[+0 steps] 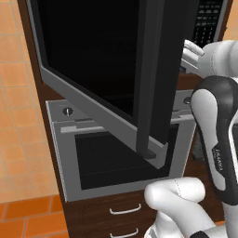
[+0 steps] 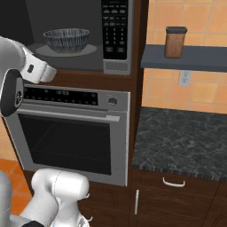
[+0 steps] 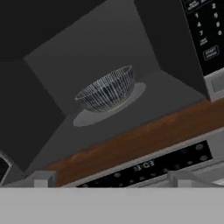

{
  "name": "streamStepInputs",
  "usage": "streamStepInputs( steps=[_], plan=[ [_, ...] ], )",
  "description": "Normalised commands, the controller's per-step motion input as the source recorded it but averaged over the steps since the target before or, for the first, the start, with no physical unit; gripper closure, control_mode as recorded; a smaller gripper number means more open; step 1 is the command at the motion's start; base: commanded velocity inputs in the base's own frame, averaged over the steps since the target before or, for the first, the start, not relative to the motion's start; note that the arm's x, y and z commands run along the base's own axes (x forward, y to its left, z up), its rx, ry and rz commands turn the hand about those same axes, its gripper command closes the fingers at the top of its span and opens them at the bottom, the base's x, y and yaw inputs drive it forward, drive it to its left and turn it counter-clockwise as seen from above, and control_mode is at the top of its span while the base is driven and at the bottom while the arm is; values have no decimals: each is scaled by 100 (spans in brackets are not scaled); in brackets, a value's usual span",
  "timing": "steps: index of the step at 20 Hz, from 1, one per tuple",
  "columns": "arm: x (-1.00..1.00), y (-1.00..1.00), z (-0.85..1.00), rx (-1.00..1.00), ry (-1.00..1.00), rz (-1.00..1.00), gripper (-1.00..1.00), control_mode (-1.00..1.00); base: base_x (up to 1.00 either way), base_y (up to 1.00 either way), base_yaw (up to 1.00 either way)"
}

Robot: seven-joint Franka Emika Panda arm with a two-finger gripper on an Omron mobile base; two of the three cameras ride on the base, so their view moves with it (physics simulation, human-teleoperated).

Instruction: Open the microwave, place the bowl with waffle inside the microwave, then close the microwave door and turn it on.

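Hand view — bowl [image 3: 106, 91] beyond end effector [image 3: 111, 179]

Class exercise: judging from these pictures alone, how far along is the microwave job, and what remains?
Done: the microwave door stands swung open, and the bowl sits on the round plate inside the microwave. In hand: the tool, jaws open and empty, faces the cavity from just outside. Left: shutting the door and pressing the keypad to start it.
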Motion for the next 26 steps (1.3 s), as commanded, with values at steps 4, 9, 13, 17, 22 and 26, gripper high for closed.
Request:
streamStepInputs(
  steps=[4, 9, 13, 17, 22, 26],
  plan=[
    [-100, 0, 52, -38, -27, 13, -100, -100, 0, 0, 0],
    [-100, 6, 12, -25, -24, 14, -100, -100, 0, 0, 0],
    [-100, 34, -14, -16, -13, 14, -100, -100, 0, 0, 0],
    [-95, 76, 0, -36, -4, -5, -100, -100, 0, 0, 0],
    [-90, 46, 0, -29, 0, -26, -100, -100, 0, 0, 0],
    [-21, 64, 0, -27, 0, -29, -100, -100, 0, 0, 0]
  ],
)
